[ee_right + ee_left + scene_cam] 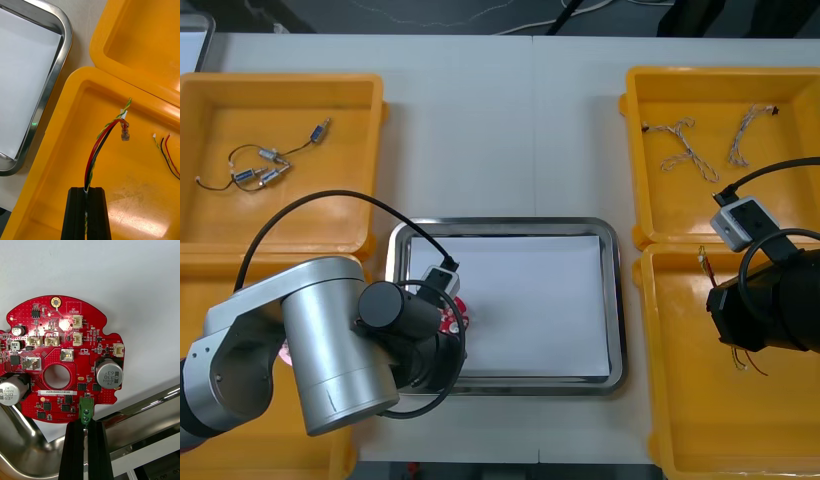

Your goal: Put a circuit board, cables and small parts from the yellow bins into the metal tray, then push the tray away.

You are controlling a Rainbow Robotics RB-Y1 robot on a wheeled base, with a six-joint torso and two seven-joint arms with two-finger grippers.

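Table (500, 130) surface carries four yellow bins (300, 215), two per side, with the metal tray (612, 300), white inside, between them. Left gripper (85, 423) is at the tray's near left corner, pinching the green connector on the rim of the round red circuit board (60, 360), which lies over the white interior. Right gripper (87, 189) is over the near right bin (75, 131), clamped on a red and yellow cable (99, 144). A second cable (167, 157) lies nearby on the bin floor.
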